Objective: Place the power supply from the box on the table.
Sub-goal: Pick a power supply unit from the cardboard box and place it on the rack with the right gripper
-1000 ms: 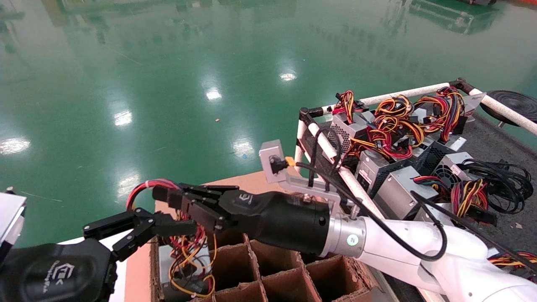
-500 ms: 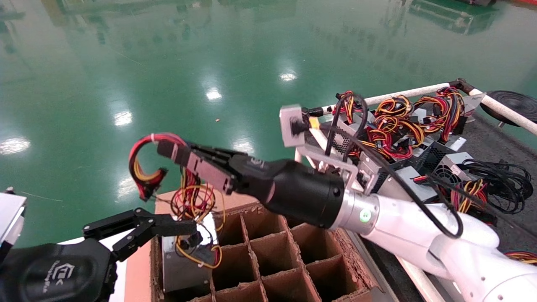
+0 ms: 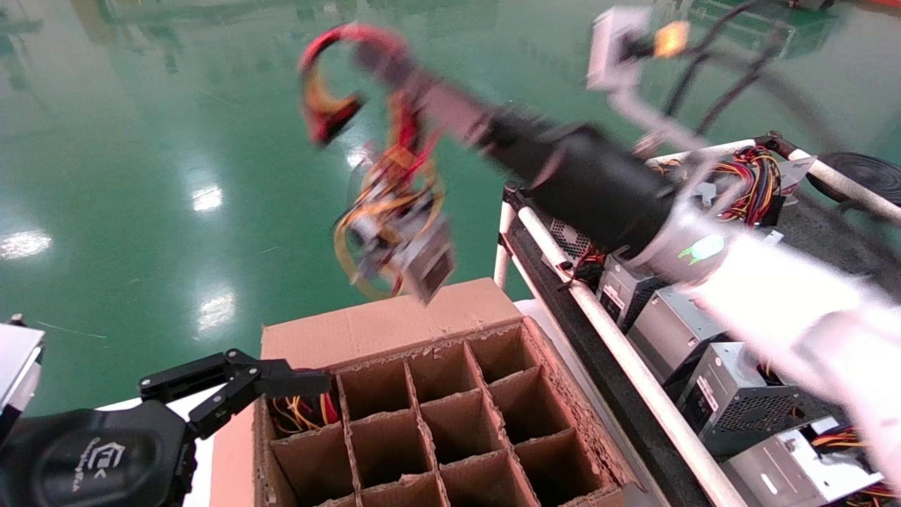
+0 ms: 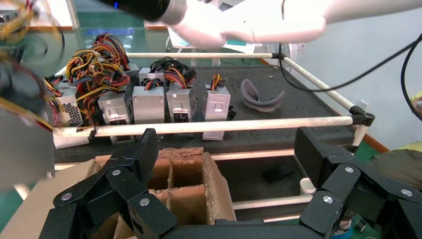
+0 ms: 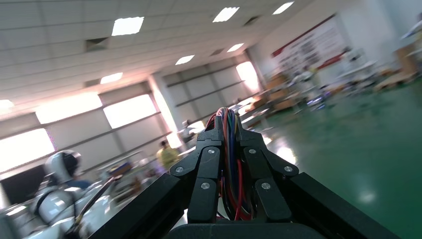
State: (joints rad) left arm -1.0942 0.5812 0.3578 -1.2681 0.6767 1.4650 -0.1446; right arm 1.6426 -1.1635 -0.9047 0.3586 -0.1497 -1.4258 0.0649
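The power supply [image 3: 417, 248], a silver-grey unit trailing red and yellow wires, hangs in the air above the far edge of the box [image 3: 394, 325]. My right gripper [image 3: 383, 55] is high above it, shut on its wire bundle [image 5: 229, 164], which runs between the fingers [image 5: 209, 164]. The box is a brown carton with a grid of cells [image 4: 186, 174]. To its right lies the table [image 3: 595, 352], dark grey inside a white rail. My left gripper [image 3: 281, 394] rests open at the box's far-left corner, holding nothing.
Several other power supplies [image 3: 676, 331] with wire bundles [image 4: 94, 74] lie on the table behind the white rail [image 3: 633, 384]. Loose wires [image 3: 299, 412] show in the box's left cell. A grey curved object [image 4: 261, 94] lies on the table. Green floor [image 3: 176, 141] stretches beyond.
The right gripper has pulled the power supply by its wires out of the box's left cell, up and to the right. The left arm has not moved.
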